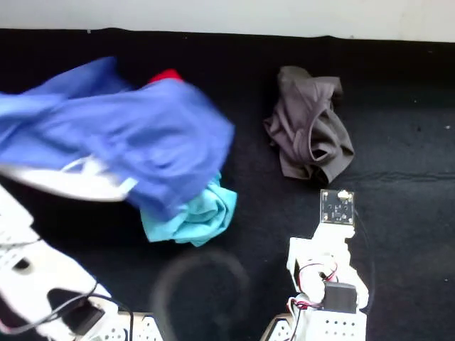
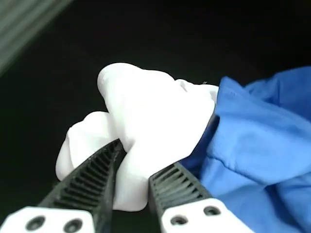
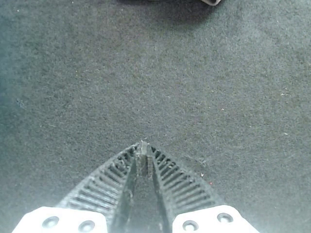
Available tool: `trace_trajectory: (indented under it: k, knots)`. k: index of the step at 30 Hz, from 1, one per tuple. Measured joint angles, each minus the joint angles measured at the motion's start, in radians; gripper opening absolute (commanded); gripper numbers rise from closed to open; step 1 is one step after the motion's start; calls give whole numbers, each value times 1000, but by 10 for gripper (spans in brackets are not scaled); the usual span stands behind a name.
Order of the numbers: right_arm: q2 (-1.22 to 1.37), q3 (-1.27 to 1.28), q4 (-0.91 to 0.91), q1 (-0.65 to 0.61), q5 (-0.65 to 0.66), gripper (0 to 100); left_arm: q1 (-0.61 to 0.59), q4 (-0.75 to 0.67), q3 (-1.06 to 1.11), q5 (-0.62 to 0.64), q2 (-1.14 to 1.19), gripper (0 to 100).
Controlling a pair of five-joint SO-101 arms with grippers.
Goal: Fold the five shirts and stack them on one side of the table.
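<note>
My left gripper [image 2: 141,156] is shut on a bunched fold of the white shirt [image 2: 146,116], with the blue shirt [image 2: 262,145] hanging against it. In the high view the blue shirt [image 1: 121,128] spreads over the left of the table, the white shirt [image 1: 71,183] peeks out below it and a red shirt [image 1: 165,74] shows behind. A teal shirt [image 1: 195,217] lies crumpled at the centre. The grey shirt [image 1: 309,128] is heaped at the back right. My right gripper [image 3: 143,146] is shut on nothing, just above bare cloth.
A black cloth [image 1: 398,142] covers the table up to a light wall at the back. The left arm's white body [image 1: 35,284] fills the front left corner and the right arm [image 1: 330,284] stands at the front right. Open cloth lies between them.
</note>
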Motion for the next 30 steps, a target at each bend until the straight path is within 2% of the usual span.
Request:
trace_trajectory:
  k: [4,8,13,15,25,30]
  knots:
    - [0,0,0,0,0,9,-81,3,2,-28,-48,7]
    - [0,0,0,0,0,9,-94,3,40,-31,-48,29]
    - [0,0,0,0,0,9,-104,3,71,-31,-51,257]
    - [0,0,0,0,0,9,-104,3,71,-32,-52,318]
    - [0,0,0,0,0,9,-140,3,72,-32,-192,277]
    - [0,0,0,0,0,9,-74,23,75,-32,-285,280]
